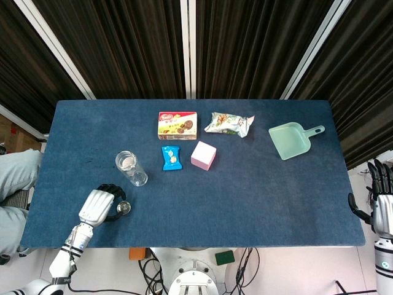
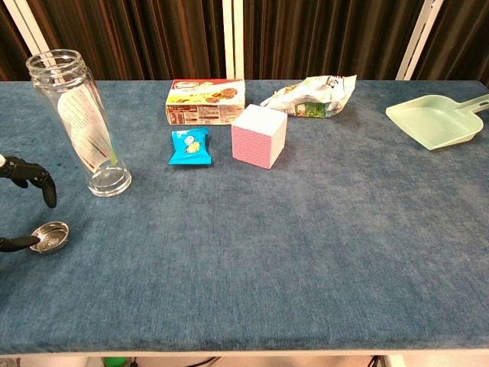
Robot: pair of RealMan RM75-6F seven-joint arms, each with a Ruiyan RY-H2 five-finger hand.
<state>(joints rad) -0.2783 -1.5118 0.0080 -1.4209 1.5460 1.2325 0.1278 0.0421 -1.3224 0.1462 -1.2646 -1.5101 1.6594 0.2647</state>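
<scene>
My left hand rests at the table's near left corner, its dark fingers curved and apart. A small round metal lid lies flat on the blue cloth right at the fingertips; the thumb tip touches its rim while the other fingers hover above it. Just behind stands an uncapped clear glass bottle, upright. My right hand hangs off the table's right edge with fingers spread upward and nothing in it; the chest view does not show it.
Across the back of the blue table lie a biscuit box, a blue sachet, a pink cube, a crinkled snack bag and a pale green dustpan.
</scene>
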